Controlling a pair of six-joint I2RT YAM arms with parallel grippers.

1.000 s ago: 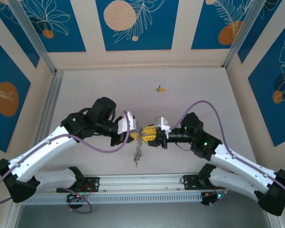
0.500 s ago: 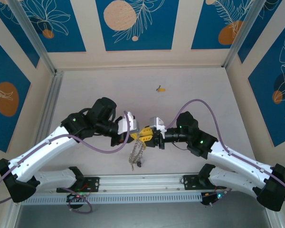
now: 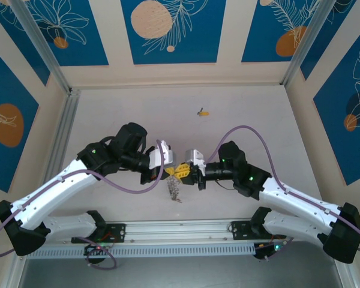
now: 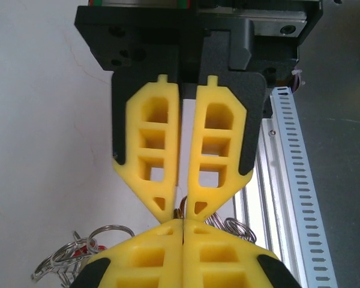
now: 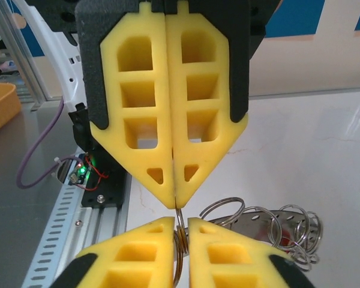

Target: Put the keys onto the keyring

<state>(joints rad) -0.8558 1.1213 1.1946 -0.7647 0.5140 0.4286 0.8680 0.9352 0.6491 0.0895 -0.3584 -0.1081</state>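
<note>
My two grippers meet tip to tip above the near middle of the table. My left gripper (image 3: pixel 170 171) (image 4: pixel 181 211) is shut on a small wire ring (image 5: pixel 179 239) at the keyring's rim. My right gripper (image 3: pixel 183 174) (image 5: pixel 176 201) is nearly shut, its tips closing on the top of that same small ring. The keyring (image 3: pixel 175 189) hangs under them; in the right wrist view its flat grey plate (image 5: pixel 265 221) shows with several small silvery rings and a bit of red tag (image 5: pixel 287 239). One key with a yellow tag (image 3: pixel 202 111) lies alone far back on the table.
A slotted aluminium rail (image 3: pixel 180 231) runs along the near edge, in front of the hanging ring, with cable ducting (image 4: pixel 300 198) beside it. Purple cables (image 3: pixel 252 133) loop over both arms. Patterned walls enclose the table on three sides.
My right gripper has moved left up to the left gripper's tips and is nearly closed. The dangling keyring has swung and now hangs shorter beneath them. The left arm has held still.
</note>
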